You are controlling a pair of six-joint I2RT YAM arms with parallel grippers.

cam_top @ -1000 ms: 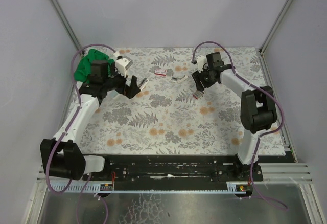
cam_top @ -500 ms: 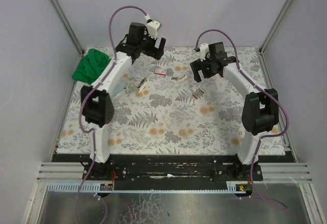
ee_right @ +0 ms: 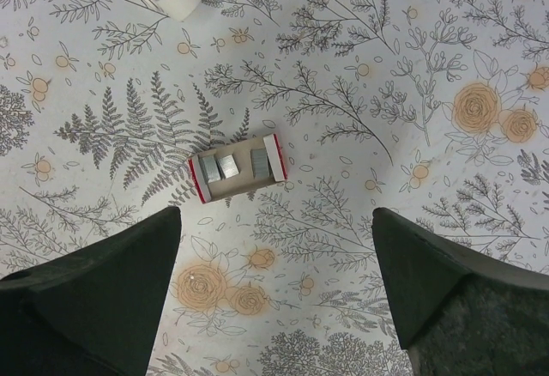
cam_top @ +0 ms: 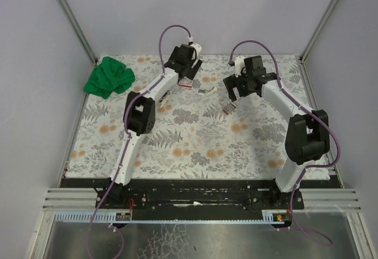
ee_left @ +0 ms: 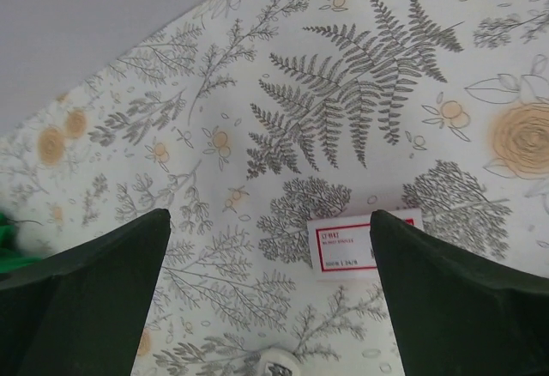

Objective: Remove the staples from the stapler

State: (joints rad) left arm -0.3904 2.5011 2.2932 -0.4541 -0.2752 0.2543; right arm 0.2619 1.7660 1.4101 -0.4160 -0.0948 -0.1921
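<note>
Stapler lies on the flowered table, tucked against the left arm and mostly in view beside it. Left claw hangs spread wide and empty above a closed white box with a red-framed label, and one finger covers the box's right end. Right claw is likewise released, holding nothing, above an open cardboard tray with red ends and silver staple strips inside. A small white object lies between box and tray. Green cloth sits at the far left corner.
</note>
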